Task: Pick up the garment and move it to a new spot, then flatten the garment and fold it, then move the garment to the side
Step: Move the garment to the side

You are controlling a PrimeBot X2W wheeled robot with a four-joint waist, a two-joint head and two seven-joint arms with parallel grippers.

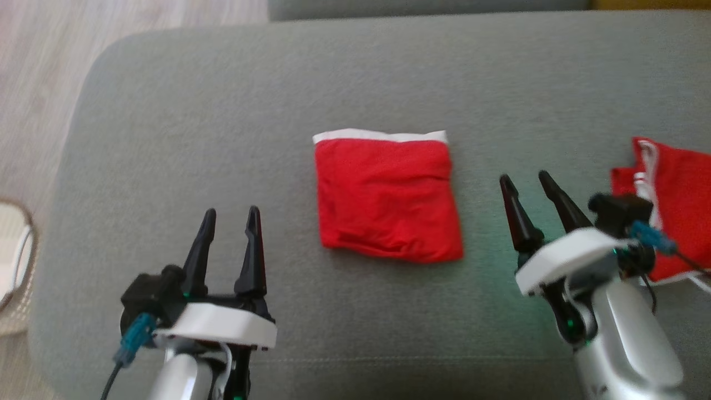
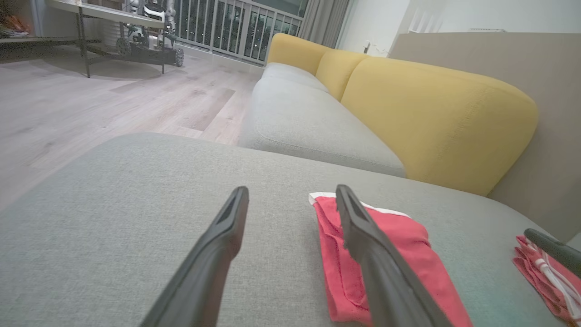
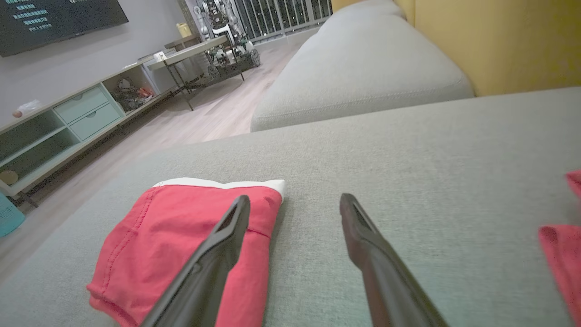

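The garment (image 1: 389,200) lies folded into a neat red square at the middle of the grey cushion (image 1: 222,111), white waistband along its far edge, a few soft creases across the top. Nothing is touching it.

Left end effector (image 1: 231,213) sits at the lower left, fingers spread and empty, pointing up the cushion and well clear of the garment's left edge. From its wrist view the garment (image 2: 417,245) lies just right of the gap between the fingers, partly behind the right finger (image 2: 363,236).

Right end effector (image 1: 524,176) is over on the other side, jaws apart as well, gripping nothing, its tips tilted slightly leftward and near the garment's right edge without contact. In the right wrist view the red square (image 3: 172,236) spreads out to the left, behind the left finger (image 3: 227,227), with bare grey fabric between the two tips.

At the far right of the cushion, a second red cloth (image 1: 677,189) with white trim lies loose and rumpled, partly hidden behind the right wrist.

Beyond the cushion: a yellow backrest (image 2: 431,118), another grey seat, and pale wood floor (image 2: 113,100).
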